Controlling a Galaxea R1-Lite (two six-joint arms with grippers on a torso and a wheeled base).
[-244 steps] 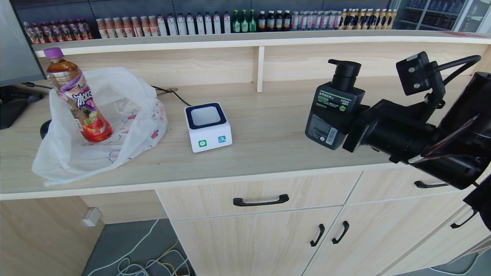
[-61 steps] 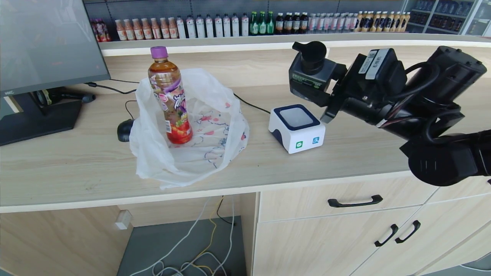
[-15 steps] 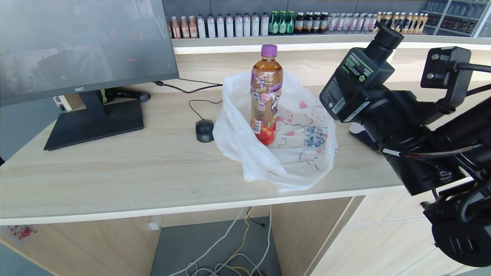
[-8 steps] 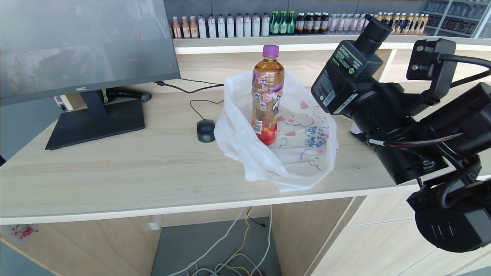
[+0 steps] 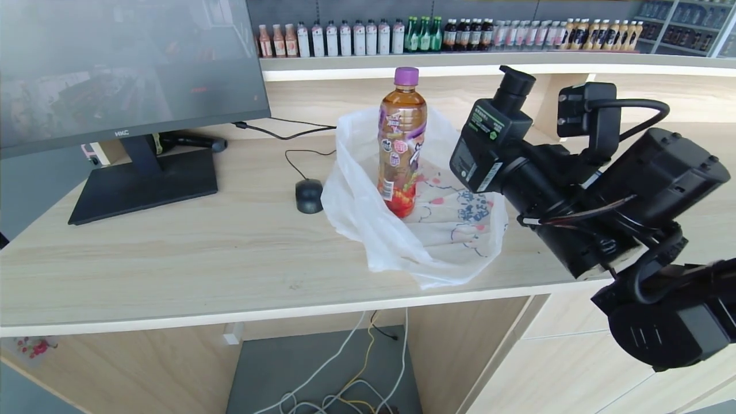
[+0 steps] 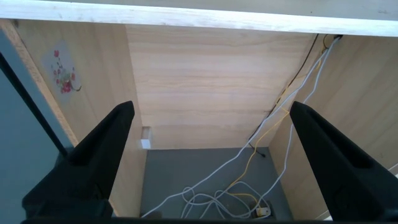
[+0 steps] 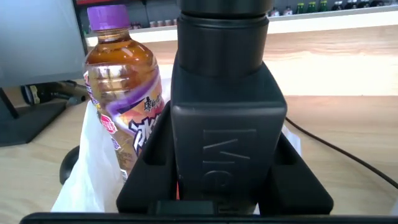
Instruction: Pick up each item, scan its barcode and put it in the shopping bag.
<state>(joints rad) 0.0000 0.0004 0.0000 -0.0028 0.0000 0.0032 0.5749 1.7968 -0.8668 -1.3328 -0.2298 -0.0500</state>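
Labels on the black pump bottle (image 5: 486, 144) face up and toward my left: a green-and-white panel near the shoulder and a white barcode sticker lower down. The small print is too fine to read. My right gripper (image 5: 520, 175) is clamped on the bottle's lower body, one finger on each side. It holds the bottle tilted, pump head up and away from me, in the air over the right side of the shopping bag (image 5: 460, 247). The white bag lies open on the bench (image 5: 172, 259). A tea bottle (image 5: 401, 144) with a purple cap and a purple-and-red label stands upright in it, near the held bottle and apart from it. My left gripper (image 6: 211, 155) hangs below the bench edge, fingers spread wide, holding nothing.
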